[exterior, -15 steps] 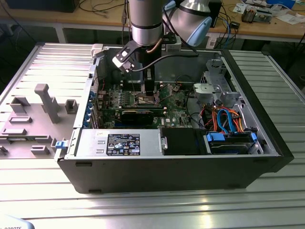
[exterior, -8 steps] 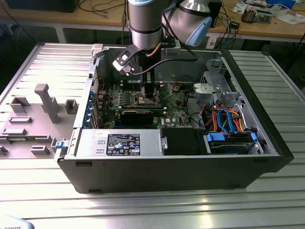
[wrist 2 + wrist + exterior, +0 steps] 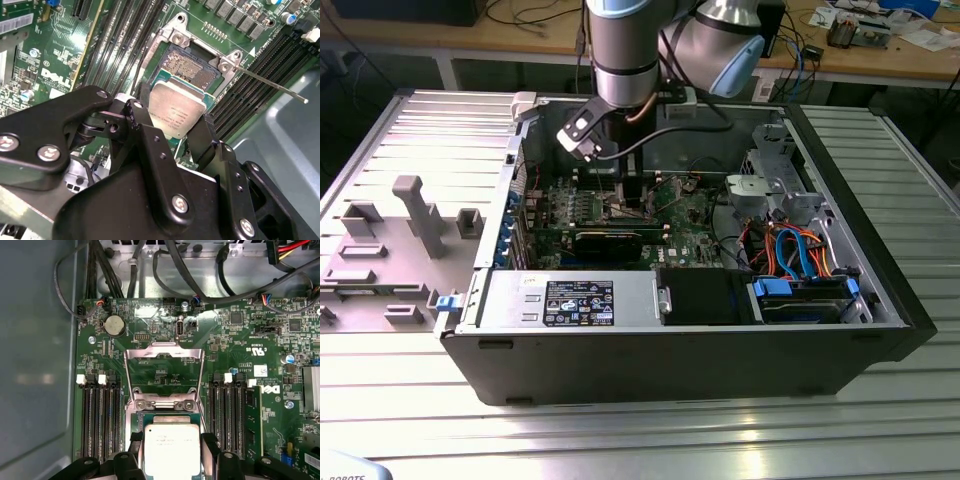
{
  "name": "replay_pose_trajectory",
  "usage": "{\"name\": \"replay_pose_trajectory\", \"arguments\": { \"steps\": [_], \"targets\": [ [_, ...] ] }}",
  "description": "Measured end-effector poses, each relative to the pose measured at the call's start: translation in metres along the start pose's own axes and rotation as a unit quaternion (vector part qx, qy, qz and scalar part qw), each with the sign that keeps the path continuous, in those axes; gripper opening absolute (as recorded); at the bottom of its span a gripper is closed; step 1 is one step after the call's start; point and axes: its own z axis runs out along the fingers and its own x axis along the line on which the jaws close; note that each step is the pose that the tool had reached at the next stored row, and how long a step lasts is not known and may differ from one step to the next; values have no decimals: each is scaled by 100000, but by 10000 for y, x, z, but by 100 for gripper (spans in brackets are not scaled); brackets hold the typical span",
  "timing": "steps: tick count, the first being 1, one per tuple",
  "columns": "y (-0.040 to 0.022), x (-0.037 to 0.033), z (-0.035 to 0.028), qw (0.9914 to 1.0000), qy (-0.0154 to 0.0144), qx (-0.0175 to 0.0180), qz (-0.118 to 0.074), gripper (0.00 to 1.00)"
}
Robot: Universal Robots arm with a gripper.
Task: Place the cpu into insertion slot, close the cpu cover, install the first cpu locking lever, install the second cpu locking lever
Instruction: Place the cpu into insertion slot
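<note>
Clamping the cpu [image 3: 175,107] between the fingers [image 3: 137,112] of the gripper [image 3: 172,122], partly over the insertion slot [image 3: 192,67] inside an open computer case [image 3: 670,350].

Set on a ribbed metal table [image 3: 620,430], with a grey fixture plate [image 3: 380,200] beside the case at the exterior view's left and cable-strewn wooden benches [image 3: 470,35] behind it. In the second wrist view, leaving some of the slot's contacts bare past the chip, with a thin locking lever [image 3: 270,85] angled out from the slot's corner. In the first wrist view, showing the cpu cover [image 3: 164,354] hinged up behind the slot, board visible through its window. Cannot tell whether touching the slot.
</note>
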Motion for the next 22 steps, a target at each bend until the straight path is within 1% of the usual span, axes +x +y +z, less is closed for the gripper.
{"name": "replay_pose_trajectory", "arguments": {
  "steps": [12, 14, 16, 22],
  "targets": [
    [-39, 14, 84, 100000, 3, -30, -5, 55],
    [-41, 13, 109, 100000, -20, -32, -17, 55],
    [-48, 12, 151, 100000, -38, -27, -9, 55],
    [-63, 11, 206, 100000, -38, -27, -11, 55]
  ]
}}
